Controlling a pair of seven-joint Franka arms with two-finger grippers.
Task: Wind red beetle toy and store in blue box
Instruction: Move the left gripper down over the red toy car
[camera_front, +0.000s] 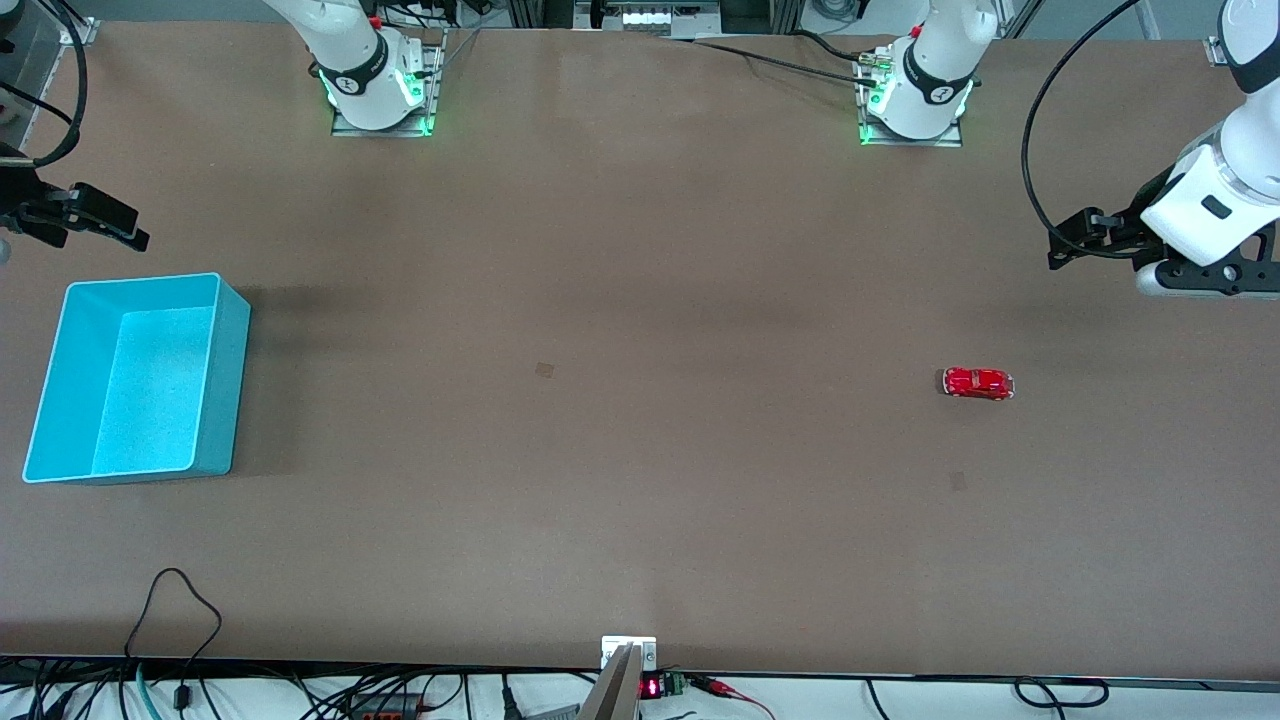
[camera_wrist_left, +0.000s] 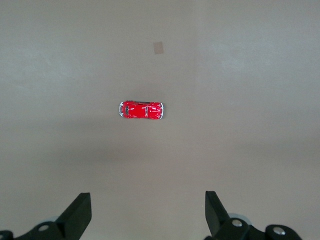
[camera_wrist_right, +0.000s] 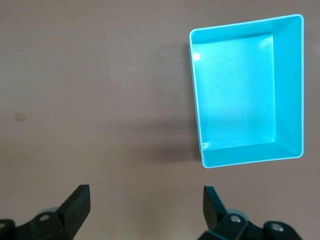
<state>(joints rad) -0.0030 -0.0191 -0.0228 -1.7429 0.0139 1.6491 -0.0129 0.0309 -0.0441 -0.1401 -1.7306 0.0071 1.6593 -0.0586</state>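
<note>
We see the tiny glossy red beetle-shaped toy car standing alone on the brown table top, toward the left arm's end, with bare surface on every side of it and nothing touching it. The rectangular light turquoise-blue plastic box stands well apart from it at the right arm's end, close to the table's side edge, upright with its mouth open upward and its speckled floor bare.

Our left gripper hangs in the air over the left arm's end of the table, its two black fingers spread wide apart and holding nothing; in the left wrist view the toy car lies on the table between and ahead of the fingertips. Our right gripper hangs over the table edge just beside the box, fingers likewise wide apart and empty. Two small pale marks show on the table, one between toy and box, the other near the toy.
</note>
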